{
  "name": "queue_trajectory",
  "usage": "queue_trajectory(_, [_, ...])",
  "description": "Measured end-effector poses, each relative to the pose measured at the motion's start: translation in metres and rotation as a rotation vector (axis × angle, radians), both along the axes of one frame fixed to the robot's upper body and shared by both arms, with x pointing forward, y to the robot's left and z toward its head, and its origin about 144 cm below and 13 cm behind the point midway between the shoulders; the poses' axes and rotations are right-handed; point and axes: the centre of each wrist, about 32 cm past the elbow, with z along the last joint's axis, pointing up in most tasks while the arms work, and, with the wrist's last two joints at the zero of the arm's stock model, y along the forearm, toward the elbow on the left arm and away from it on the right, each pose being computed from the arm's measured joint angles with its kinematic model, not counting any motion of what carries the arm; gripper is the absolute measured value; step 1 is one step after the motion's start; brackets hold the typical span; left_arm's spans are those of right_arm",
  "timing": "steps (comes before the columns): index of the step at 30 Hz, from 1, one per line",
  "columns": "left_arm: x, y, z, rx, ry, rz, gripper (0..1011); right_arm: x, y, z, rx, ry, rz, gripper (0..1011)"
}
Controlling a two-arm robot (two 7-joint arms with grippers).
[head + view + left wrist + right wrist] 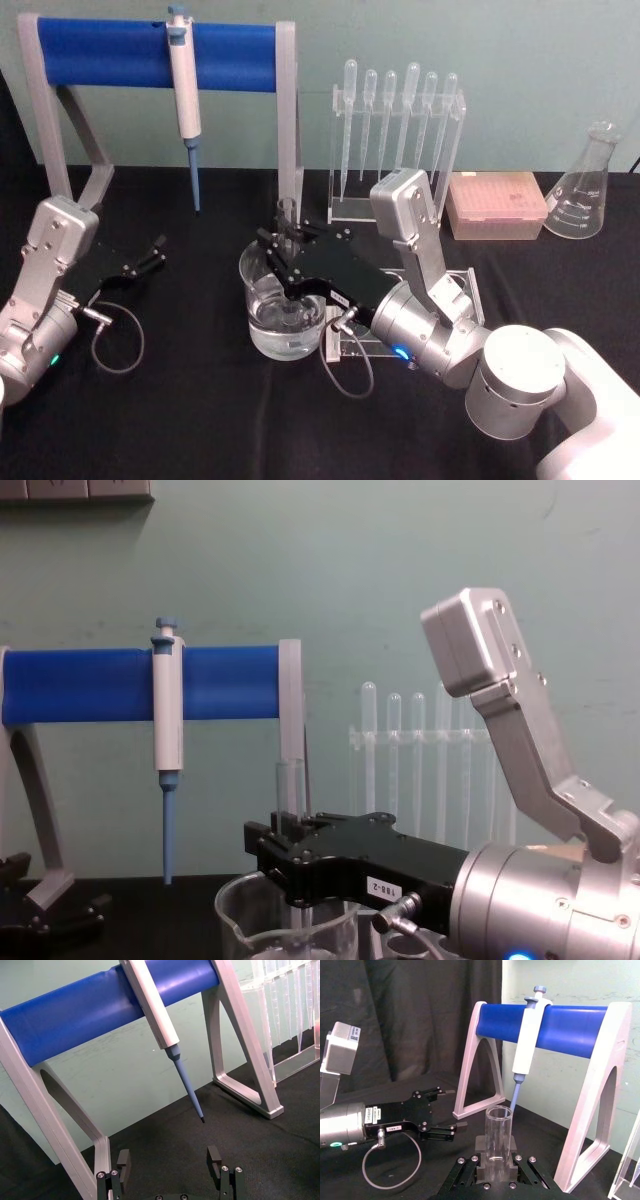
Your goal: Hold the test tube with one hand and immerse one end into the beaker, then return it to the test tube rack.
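The right arm's black flat tool (285, 238) (498, 1159) (290, 842), with a white label on its side, reaches in from the right on a silver cylindrical wrist and is closed narrowly on a long clear glass test tube (287, 213) (498, 1130) (290, 785), gripping it partway down its length. The test tube stands upright with its open rim above the tool. Its lower part goes down inside the wide clear glass beaker (262, 335) (238, 920), which stands on the black cloth-covered surface (200, 420) and holds clear liquid in its lower part. Whether the tube's round end reaches the liquid I cannot tell. Just to the right of the beaker, partly under the right arm, lies a clear acrylic rack (340, 350). The left arm's black tool (152, 255) (167, 1157) (454, 1108) is at the left of the surface, well apart from the beaker, its fingers spread wide and holding nothing. Behind them stands a grey frame with a blue bar (110, 55), and a white pipette with a blue tip (185, 95) hangs from it. To its right are a clear stand of thin plastic pipettes (400, 120), a pink box (497, 205) and a conical glass flask (582, 195).
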Motion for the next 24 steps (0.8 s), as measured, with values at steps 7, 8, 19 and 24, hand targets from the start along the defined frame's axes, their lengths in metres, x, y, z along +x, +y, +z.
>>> queue_trajectory(7, [0.0000, 0.0000, 0.0000, 0.000, 0.000, 0.000, 1000, -0.0001, 0.0001, -0.0001, -0.001, 0.000, 0.001, 228])
queue_trajectory(8, [0.0000, 0.0000, 0.0000, 0.000, 0.000, 0.000, 1000, -0.0001, 0.0001, -0.0001, -0.001, 0.000, 0.001, 228])
queue_trajectory(19, [0.0000, 0.0000, 0.0000, 0.000, 0.000, 0.000, 1000, -0.0001, 0.0001, 0.0000, -0.002, -0.001, 0.002, 228])
queue_trajectory(24, [0.0000, 0.0000, 0.0000, 0.000, 0.000, 0.000, 1000, -0.0001, 0.0001, 0.0000, -0.002, -0.001, 0.002, 228])
